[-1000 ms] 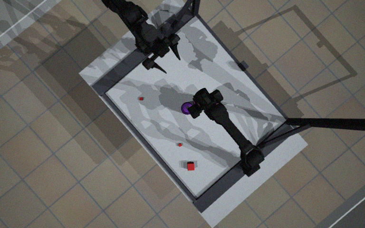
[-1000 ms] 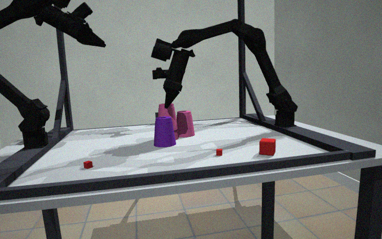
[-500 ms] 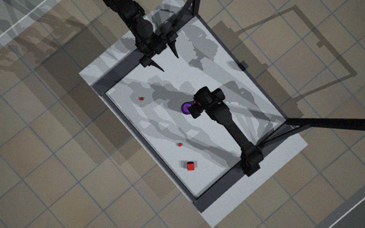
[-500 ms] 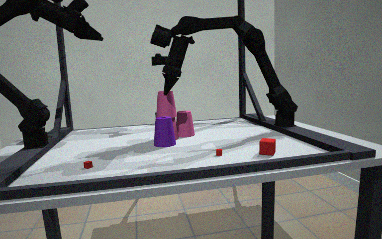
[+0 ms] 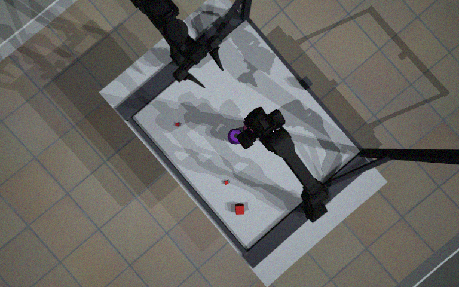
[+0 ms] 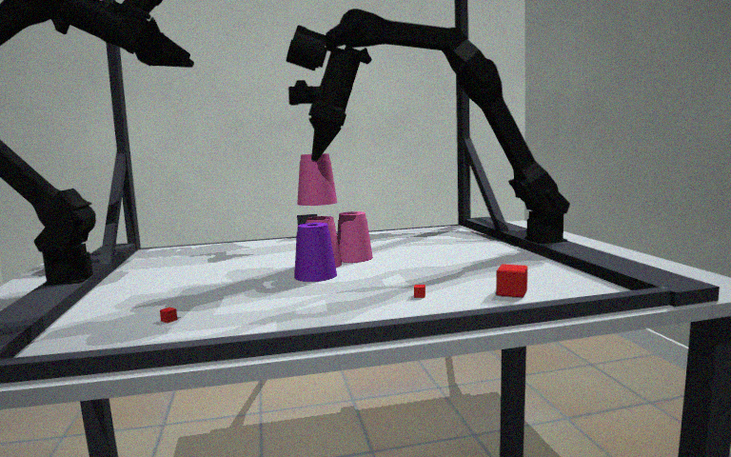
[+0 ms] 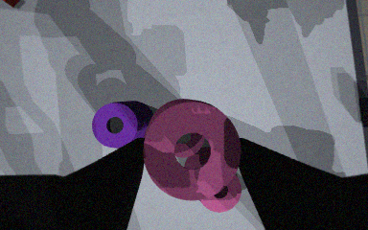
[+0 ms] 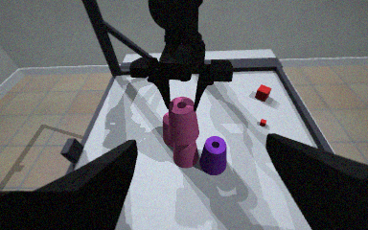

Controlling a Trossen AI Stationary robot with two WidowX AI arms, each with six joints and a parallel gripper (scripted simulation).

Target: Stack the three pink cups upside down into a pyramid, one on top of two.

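1. Left jaws (image 5: 251, 127) (image 6: 316, 157): gripping a raised pink cup (image 6: 317, 183) (image 7: 192, 115) (image 8: 183, 122), upside down.
2. Right jaws (image 5: 213, 78) (image 6: 191, 63): wide.
3. Below the raised cup: two standing pink cups (image 6: 355, 237) (image 7: 227, 204) (image 8: 184, 157).
4. On the table's (image 5: 206, 169) (image 6: 242, 315) (image 7: 29, 153) (image 8: 153, 206) near side: one purple cup (image 5: 230, 136) (image 6: 315, 253) (image 7: 103, 129) (image 8: 214, 163), three red cubes (image 5: 239, 209) (image 6: 511, 281) (image 7: 11, 2) (image 8: 263, 93).

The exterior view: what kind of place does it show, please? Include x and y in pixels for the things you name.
Probably a robotics workspace or lab: two arms are mounted at a framed white table (image 6: 636, 253), a few cups and red cubes stand on it, and a plain wall (image 6: 215, 134) and tiled floor (image 6: 302, 409) surround it.

Purple cup (image 5: 232, 136) (image 6: 314, 253) (image 7: 102, 126) (image 8: 214, 160): upside down on the counter (image 5: 206, 216) (image 6: 582, 272) (image 7: 211, 57) (image 8: 153, 206)
Large red cube (image 5: 239, 209) (image 6: 511, 281) (image 8: 263, 93): near one small red cube (image 5: 226, 182) (image 6: 419, 291) (image 8: 263, 123)
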